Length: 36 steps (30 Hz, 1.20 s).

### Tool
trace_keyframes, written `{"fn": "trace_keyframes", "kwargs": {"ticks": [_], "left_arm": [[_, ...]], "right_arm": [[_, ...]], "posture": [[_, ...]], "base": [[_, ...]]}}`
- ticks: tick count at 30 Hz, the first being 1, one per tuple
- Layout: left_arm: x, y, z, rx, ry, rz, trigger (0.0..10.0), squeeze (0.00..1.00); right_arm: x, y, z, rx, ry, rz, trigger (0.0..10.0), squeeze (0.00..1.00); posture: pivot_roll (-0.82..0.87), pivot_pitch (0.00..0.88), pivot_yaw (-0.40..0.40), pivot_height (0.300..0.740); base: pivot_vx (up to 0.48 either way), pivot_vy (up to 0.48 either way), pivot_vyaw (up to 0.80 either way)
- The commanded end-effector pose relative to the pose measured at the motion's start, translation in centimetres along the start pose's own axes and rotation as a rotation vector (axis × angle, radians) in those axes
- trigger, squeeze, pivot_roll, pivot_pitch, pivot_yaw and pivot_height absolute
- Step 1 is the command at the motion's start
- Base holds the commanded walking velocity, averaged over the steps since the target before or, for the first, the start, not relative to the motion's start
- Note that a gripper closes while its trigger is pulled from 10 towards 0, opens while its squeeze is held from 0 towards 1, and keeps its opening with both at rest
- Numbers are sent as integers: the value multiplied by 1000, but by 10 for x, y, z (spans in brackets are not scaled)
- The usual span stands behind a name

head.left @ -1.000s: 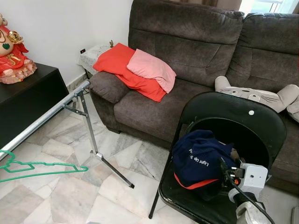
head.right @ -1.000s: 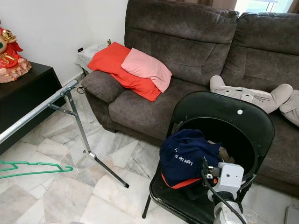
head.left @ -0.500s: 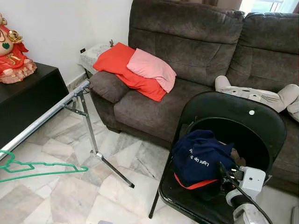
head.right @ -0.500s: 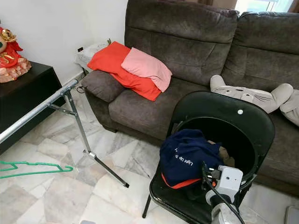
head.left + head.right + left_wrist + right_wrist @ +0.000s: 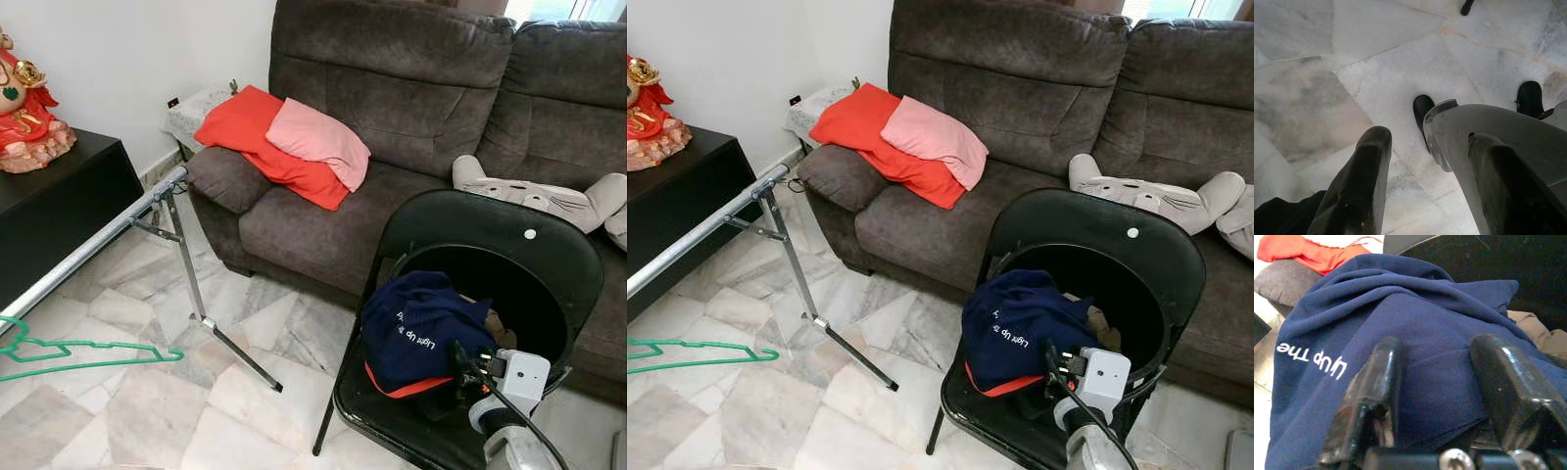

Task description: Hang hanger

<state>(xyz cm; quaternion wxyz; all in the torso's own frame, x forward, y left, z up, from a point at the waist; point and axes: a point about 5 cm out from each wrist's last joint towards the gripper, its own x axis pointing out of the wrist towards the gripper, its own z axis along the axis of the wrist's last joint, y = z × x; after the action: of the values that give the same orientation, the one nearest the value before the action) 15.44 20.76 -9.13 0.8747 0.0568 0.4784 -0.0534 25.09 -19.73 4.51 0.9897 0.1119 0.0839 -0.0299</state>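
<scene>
A green hanger (image 5: 88,352) shows at the lower left, its hook beside the low end of the metal rack rail (image 5: 93,245); whether it rests on the rail is cut off by the picture's edge. A navy shirt (image 5: 416,328) with white lettering lies bunched on the black chair (image 5: 509,245). My right gripper (image 5: 1442,352) is open at the chair's seat, its black fingers (image 5: 458,354) against the navy shirt (image 5: 1400,308). My left gripper (image 5: 1430,138) hangs open over the marble floor with nothing in it.
A dark grey sofa (image 5: 411,108) with red and pink cushions (image 5: 294,142) stands behind the chair. A black cabinet (image 5: 54,211) with a red figurine is at the left. The rack's leg (image 5: 211,323) crosses the marble floor. A beige garment (image 5: 1533,330) lies under the shirt.
My right gripper has edged slightly left, closer into the navy shirt. The hanger, rack and chair have not moved.
</scene>
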Motion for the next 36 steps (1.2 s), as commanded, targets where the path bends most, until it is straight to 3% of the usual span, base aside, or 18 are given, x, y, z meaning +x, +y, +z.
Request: {"fn": "trace_keyframes", "kwargs": {"ticks": [1, 10, 17, 24, 27, 30, 36], "left_arm": [[-2, 0, -9, 2, 30, -2, 10000, 0], [0, -21, -15, 12, 34, -28, 10000, 0], [7, -55, -1, 24, 20, -62, 10000, 0], [8, -69, 2, 33, 18, -74, 10000, 0], [8, -73, 3, 36, 16, -76, 10000, 0], [7, -63, 0, 38, 22, -61, 10000, 0], [7, -59, 0, 44, 16, -45, 10000, 0]], "right_arm": [[-2, 0, -7, 2, 20, 4, 0, 0], [-2, 1, -7, -7, 15, 7, 0, 0], [-1, 0, -5, -14, 6, 4, 0, 0], [0, 0, 0, -33, -26, -13, 0, 0], [1, -3, 8, -48, -79, -47, 0, 0], [3, -12, 38, -70, -235, -121, 0, 0], [6, -11, 72, -114, -379, -125, 0, 0]], "posture": [[-11, 103, 18, 740], [-13, 104, 17, 740], [-13, 104, 16, 740], [-10, 104, 14, 740], [-10, 104, 15, 740], [-12, 103, 16, 740], [-16, 102, 16, 740]], "base": [[0, 0, 0], [0, 0, 0], [0, 0, 0], [0, 0, 0], [0, 0, 0], [0, 0, 0], [0, 0, 0]]}}
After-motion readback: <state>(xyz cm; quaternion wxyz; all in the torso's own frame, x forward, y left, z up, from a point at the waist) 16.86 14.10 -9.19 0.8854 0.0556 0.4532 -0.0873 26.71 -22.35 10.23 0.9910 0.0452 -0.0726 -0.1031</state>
